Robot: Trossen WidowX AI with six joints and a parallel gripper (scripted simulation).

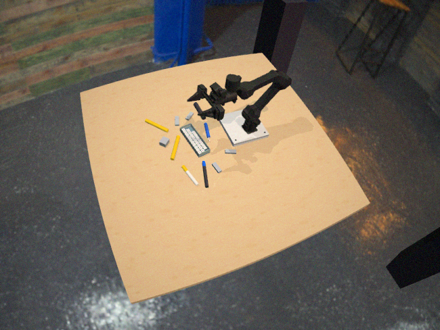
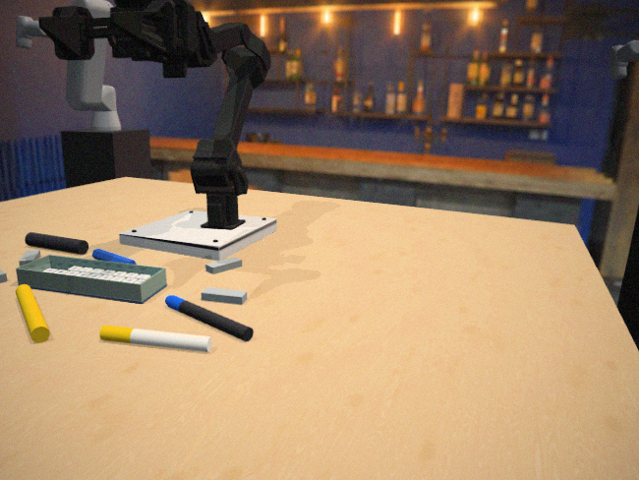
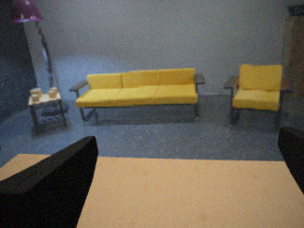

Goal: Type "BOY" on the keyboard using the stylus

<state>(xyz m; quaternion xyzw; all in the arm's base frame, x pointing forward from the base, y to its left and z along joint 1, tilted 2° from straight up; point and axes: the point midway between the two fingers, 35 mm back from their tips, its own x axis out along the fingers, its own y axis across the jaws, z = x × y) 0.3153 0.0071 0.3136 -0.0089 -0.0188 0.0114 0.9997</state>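
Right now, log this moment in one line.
end effector: open, raised, empty | slim blue stylus: on desk beside grey-green keyboard | typing: not started

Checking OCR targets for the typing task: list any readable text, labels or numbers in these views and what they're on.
No text can be read in any view.
Keyboard: the pale keycaps show, but any letters on them are too small and blurred to read.
Bottles on the back shelves: any labels are too blurred to read.
Blue stylus, markers and grey blocks: no markings visible.
Wrist view: the desk, a yellow sofa and a chair; no signs.
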